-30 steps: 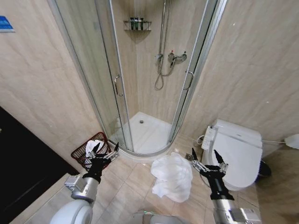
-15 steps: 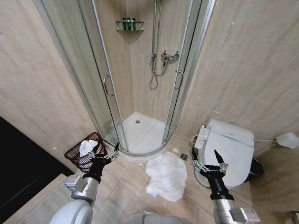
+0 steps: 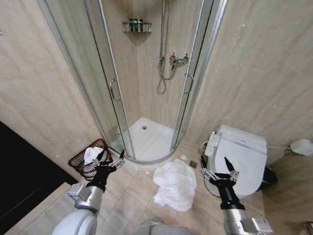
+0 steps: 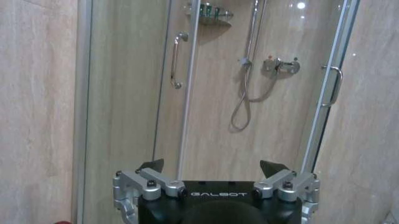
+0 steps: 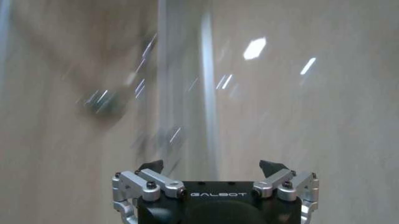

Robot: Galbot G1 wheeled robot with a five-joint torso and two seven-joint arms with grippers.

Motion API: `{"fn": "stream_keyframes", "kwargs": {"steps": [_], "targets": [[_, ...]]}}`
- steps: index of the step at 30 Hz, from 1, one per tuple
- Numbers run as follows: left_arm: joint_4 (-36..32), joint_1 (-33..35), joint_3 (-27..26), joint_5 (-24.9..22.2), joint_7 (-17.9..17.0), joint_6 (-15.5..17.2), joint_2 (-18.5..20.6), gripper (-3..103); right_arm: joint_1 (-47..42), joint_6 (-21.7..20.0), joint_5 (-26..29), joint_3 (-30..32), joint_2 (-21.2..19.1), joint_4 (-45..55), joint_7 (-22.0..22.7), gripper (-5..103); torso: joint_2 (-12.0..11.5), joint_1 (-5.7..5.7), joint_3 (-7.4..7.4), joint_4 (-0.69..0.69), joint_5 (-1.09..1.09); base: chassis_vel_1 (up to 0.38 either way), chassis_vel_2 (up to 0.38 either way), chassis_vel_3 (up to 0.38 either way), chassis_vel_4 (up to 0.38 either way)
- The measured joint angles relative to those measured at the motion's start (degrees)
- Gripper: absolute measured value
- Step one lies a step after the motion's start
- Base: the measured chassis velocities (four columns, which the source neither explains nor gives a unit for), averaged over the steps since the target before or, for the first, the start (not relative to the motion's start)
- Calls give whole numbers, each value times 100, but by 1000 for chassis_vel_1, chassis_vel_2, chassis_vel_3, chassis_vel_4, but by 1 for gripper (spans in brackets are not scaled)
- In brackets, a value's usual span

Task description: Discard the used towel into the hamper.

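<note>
Both end effectors up and empty, towel on the floor, hamper off by the left wall.

Head view: the towel (image 3: 175,184) lies crumpled on the floor tiles between the shower (image 3: 146,78) and the toilet (image 3: 239,156), touching neither end effector. The hamper (image 3: 88,159) stands on the floor against the left wall just beside the shower door, with a white cloth already in it; the left end effector (image 3: 111,157) overlaps its near rim and hides part of it, fingers spread, nothing held. The right end effector (image 3: 215,165) hangs in front of the toilet, also spread and empty. The left wrist view looks at the shower door, hose and tap beyond its open fingers (image 4: 151,165). The right wrist view is smeared beyond the open fingers (image 5: 272,167); hard to make out more than pale wall.
</note>
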Motion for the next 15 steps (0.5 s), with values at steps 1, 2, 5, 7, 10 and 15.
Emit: {"fn": "stream_keyframes", "kwargs": {"steps": [1,2,5,7,10,15], "targets": [[0,0,1,0,1,0,0,100,91,-2,39,47,-29,48,72,100,0,0,0,0,3,0,0,0,0],[0,0,1,0,1,0,0,100,158,-33,52,80,-58,125,104,100,0,0,0,1,1,0,0,0,0],[0,0,1,0,0,0,0,100,244,-261,76,73,-120,275,121,100,0,0,0,0,-1,0,0,0,0],[0,-1,0,0,1,0,0,100,265,-364,83,8,-132,292,122,100,0,0,0,0,1,0,0,0,0],[0,0,1,0,0,0,0,100,273,-518,77,-143,-130,296,35,100,0,0,0,0,1,0,0,0,0],[0,0,0,0,0,0,0,100,320,-985,671,-224,-385,-366,-258,100,0,0,0,1,2,0,0,0,0]]}}
